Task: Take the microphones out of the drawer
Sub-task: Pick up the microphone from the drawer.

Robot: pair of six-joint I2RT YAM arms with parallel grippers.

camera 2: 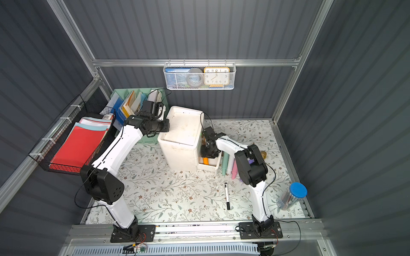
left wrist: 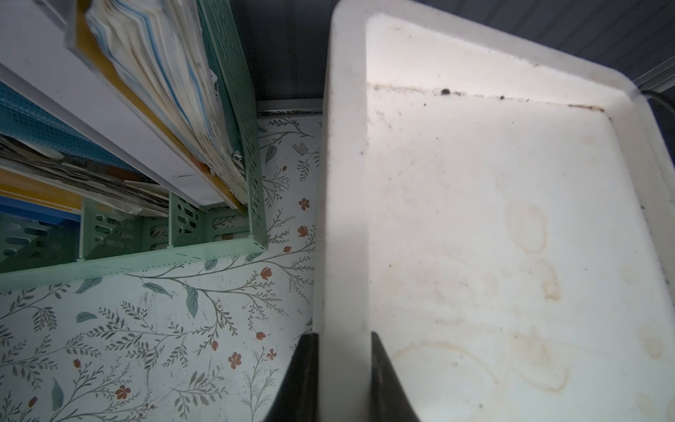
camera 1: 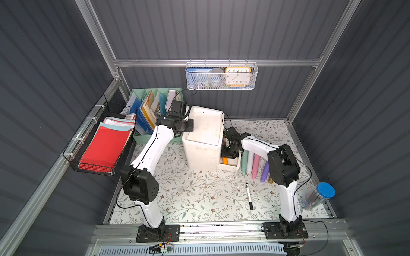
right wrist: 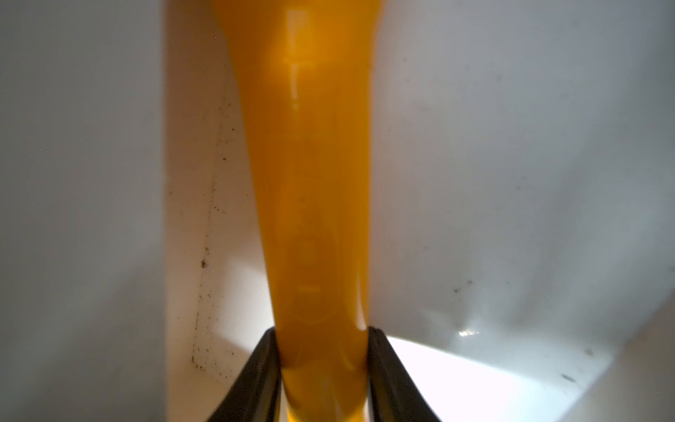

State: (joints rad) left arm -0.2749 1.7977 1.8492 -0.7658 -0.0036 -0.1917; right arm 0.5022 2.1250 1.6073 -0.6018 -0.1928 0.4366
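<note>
An orange microphone point(camera 1: 225, 160) point(camera 2: 205, 160) lies in the open drawer point(camera 1: 231, 169) point(camera 2: 211, 167) on the right side of a white drawer unit point(camera 1: 205, 133) point(camera 2: 184, 130). My right gripper point(camera 1: 228, 153) point(camera 2: 208, 153) reaches down into that drawer. In the right wrist view the right gripper point(right wrist: 322, 329) is shut on the microphone's point(right wrist: 314, 182) handle, with both fingers pressed against its sides and the white drawer wall point(right wrist: 511, 182) around it. My left gripper point(camera 1: 190, 126) point(left wrist: 343, 334) is shut on the raised left rim of the unit's top point(left wrist: 345, 219).
A green file organiser point(camera 1: 155, 106) stands left of the unit, and a black wire basket point(camera 1: 88, 168) of red paper hangs further left. Pastel markers point(camera 1: 255, 164), a black marker point(camera 1: 249, 196) and a blue-capped clear tube point(camera 1: 319, 195) lie to the right. A mesh basket point(camera 1: 221, 86) holding a clock hangs on the back wall.
</note>
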